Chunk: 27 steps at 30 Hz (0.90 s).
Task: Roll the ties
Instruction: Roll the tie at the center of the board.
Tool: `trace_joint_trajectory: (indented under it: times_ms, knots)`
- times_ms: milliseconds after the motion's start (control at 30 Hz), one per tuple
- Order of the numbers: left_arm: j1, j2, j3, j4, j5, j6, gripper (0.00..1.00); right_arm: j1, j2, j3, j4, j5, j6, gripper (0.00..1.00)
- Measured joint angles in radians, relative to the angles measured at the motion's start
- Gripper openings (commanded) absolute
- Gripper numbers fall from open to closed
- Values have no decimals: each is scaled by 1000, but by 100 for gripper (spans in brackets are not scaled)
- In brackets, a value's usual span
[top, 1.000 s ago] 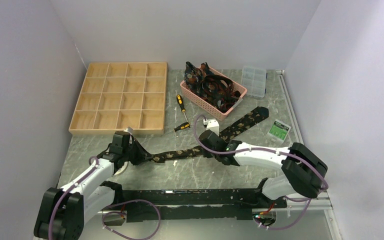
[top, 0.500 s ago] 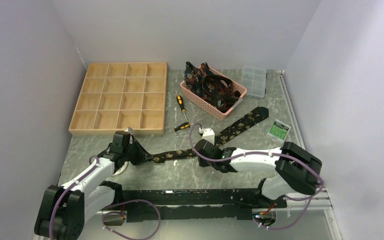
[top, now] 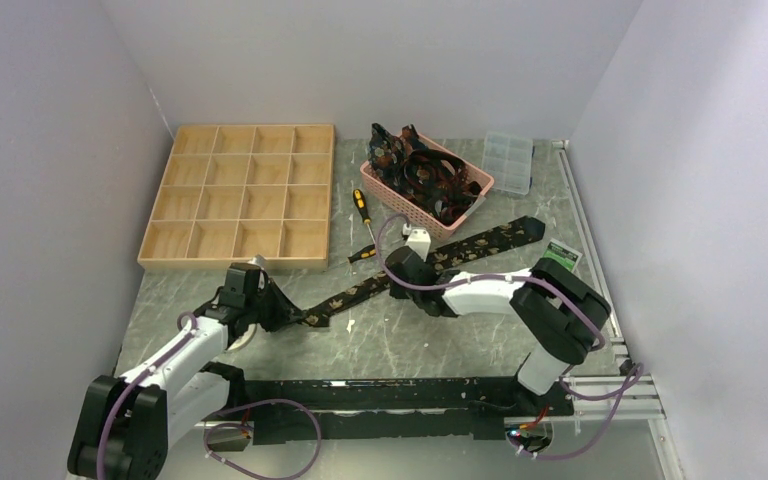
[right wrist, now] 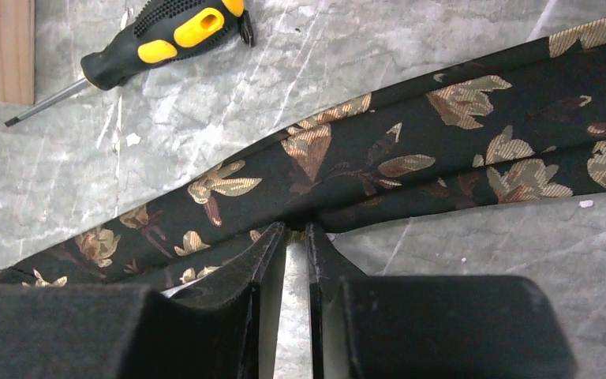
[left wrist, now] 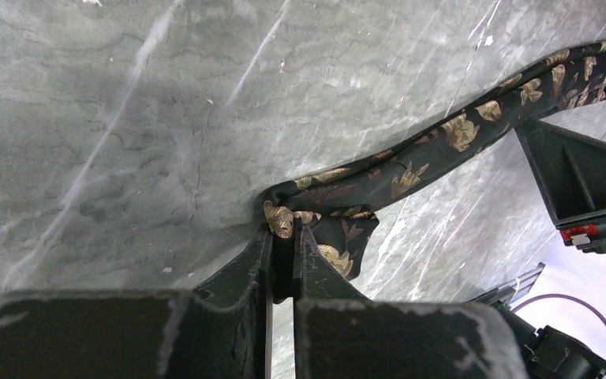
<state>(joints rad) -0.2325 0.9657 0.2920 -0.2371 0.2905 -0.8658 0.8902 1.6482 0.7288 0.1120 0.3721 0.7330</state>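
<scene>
one tie (top: 495,238) lies stretched slantwise across the counter (top: 410,340), not rolled at all yet. left jaws are clamped on its narrow end, and right jaws pinch its near edge around the middle. looks like the very start of a roll: next, that narrow end needs turning over itself. screwdriver (right wrist: 166,35) and pink basket (top: 405,205) crowd the far side, while bare counter shows nearer the arms.

Soft, even light falls from above. The overhead view is bright and sharp, with only faint shadows on the table (top: 410,345). Both wrist views show pale marble veins on the table. The tie (right wrist: 410,158) reads crisp in the right wrist view, and the fingers (right wrist: 260,268) in front are dark and featureless. The left wrist view washes out pale at its lower right corner.
</scene>
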Motion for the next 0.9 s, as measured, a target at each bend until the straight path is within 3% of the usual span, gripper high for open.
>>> trace_joint_trajectory:
  times_ms: [267,400,633,900]
  knots:
    - [0,13,4,-1,0,1,3,28,-135,-91,-31,-52,-49,28]
    - [0,14,19,-10,0,7,3,41,-166,-55,-44,-92,-79,28]
    - [0,12,21,-12,-2,5,3,-21,-35,117,-13,-75,-105,27]
    - [0,18,17,4,2,5,3,-192,106,132,22,-56,-102,26]
